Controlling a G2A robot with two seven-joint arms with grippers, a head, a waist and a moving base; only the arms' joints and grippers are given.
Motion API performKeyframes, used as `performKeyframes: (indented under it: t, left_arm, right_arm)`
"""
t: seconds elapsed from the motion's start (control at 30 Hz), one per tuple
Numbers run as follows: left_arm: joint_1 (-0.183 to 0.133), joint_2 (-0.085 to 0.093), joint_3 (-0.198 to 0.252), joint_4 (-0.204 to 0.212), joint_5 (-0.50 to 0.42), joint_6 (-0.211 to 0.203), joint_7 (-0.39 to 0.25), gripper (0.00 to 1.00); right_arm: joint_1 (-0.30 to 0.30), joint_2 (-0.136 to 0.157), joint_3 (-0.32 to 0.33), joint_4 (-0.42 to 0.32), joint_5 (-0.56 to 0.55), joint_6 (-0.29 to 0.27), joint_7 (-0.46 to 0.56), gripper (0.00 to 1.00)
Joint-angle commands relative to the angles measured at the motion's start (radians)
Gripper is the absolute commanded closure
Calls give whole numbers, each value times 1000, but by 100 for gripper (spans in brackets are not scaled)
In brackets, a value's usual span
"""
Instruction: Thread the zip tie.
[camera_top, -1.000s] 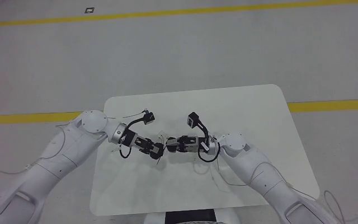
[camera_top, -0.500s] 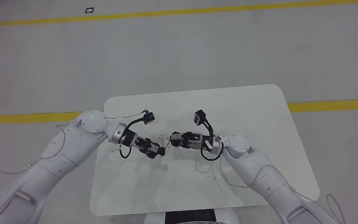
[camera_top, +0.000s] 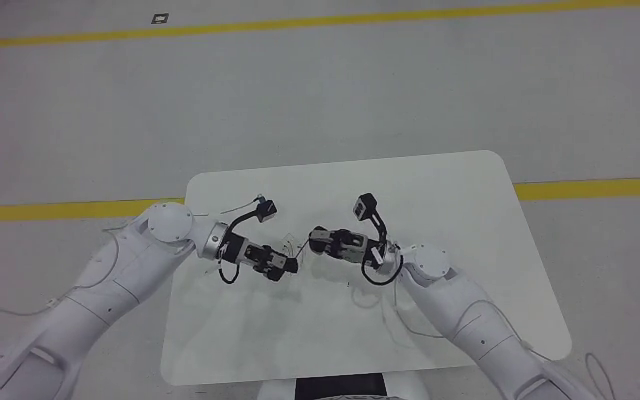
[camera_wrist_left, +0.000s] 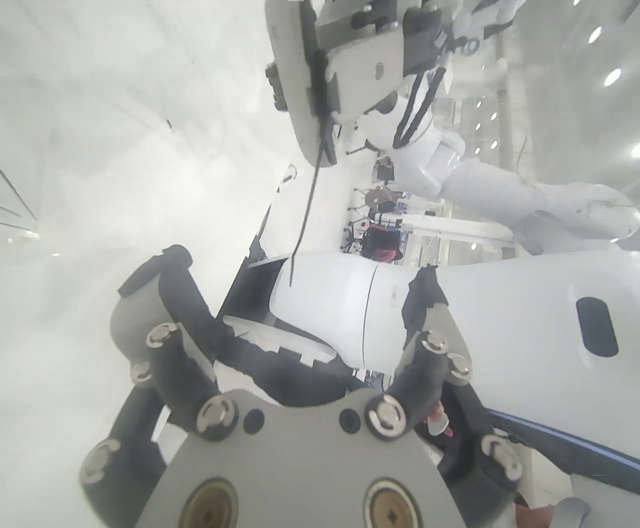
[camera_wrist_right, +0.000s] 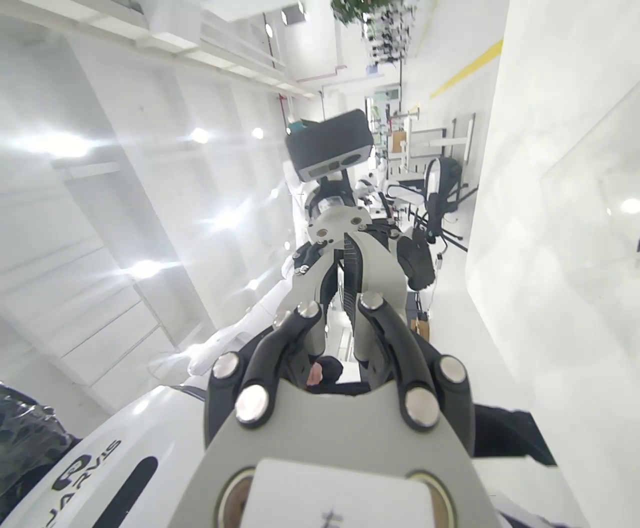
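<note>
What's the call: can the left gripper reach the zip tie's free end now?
Probably yes: the right gripper is shut on the zip tie, its free end points toward the left gripper, which is open, and nothing sits between them.

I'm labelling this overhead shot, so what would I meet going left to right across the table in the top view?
In order: left arm's wrist camera → left gripper → right gripper → right arm's wrist camera.
</note>
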Motion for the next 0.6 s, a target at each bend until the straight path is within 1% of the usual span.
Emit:
performKeyframes:
  t: [0.0,0.07,0.1,0.17,0.2,0.23,0.57]
  left_arm:
    - [39,1,-27,-10,-21,0,48,0]
    - [74,0,-62,-21,-40,0,98,0]
    - [102,-1,-86,-26,-51,0,129,0]
    - [142,-6,-125,-38,-58,0,179,0]
    - [172,-11,-148,-45,-73,0,201,0]
    - [179,-12,-153,-46,-76,0,205,0]
    - [179,-12,-153,-46,-76,0,205,0]
  right_arm:
    - [-21,0,14,-6,20,-17,-28,100]
    - [-38,-1,27,-17,29,-17,-55,100]
    - [-50,-3,35,-22,27,-17,-75,100]
    - [-63,-6,43,-29,19,-17,-105,100]
    - [-72,-10,45,-31,22,-17,-124,100]
    - [-75,-12,47,-34,12,-17,-138,100]
    - [-77,-13,48,-37,4,-13,-152,100]
